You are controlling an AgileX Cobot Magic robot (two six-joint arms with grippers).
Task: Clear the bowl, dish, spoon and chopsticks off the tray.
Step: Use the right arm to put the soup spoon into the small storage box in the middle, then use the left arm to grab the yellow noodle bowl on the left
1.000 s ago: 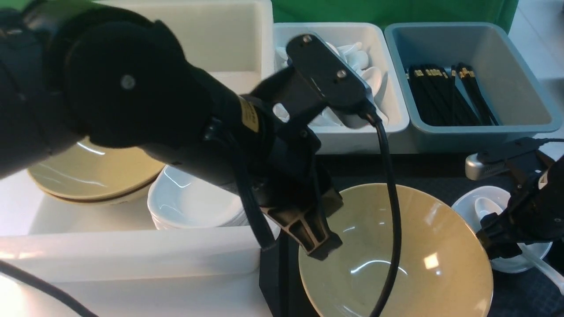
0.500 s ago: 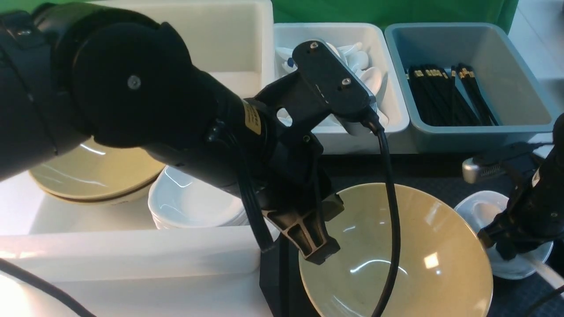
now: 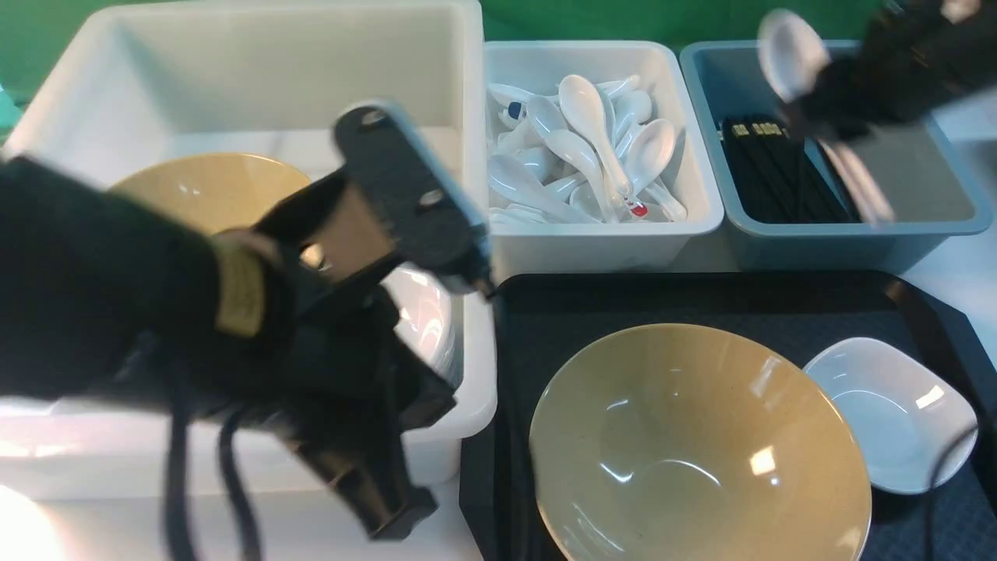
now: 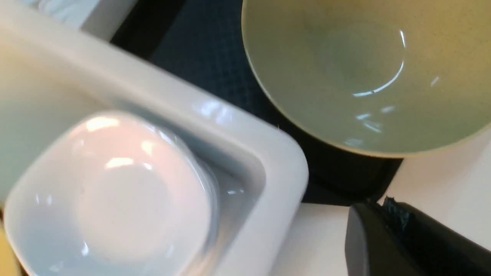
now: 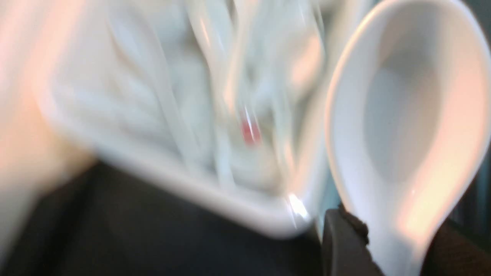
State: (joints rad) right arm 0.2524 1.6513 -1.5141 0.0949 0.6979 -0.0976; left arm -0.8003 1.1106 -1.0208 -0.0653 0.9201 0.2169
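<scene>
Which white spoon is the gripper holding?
The glossy white soup spoon aloft by the grey-blue plastic bin, in the right gripper; others lie piled in the middle white bin.

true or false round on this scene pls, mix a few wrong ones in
1. The right hand holds a white spoon. True.
2. The tray has nothing on it. False: the bowl and the dish sit on it.
3. The dish lies on the robot's right of the bowl. True.
4. The grey-blue bin holds spoons. False: it holds black chopsticks; the pile of spoons is in the small white bin beside it.
</scene>
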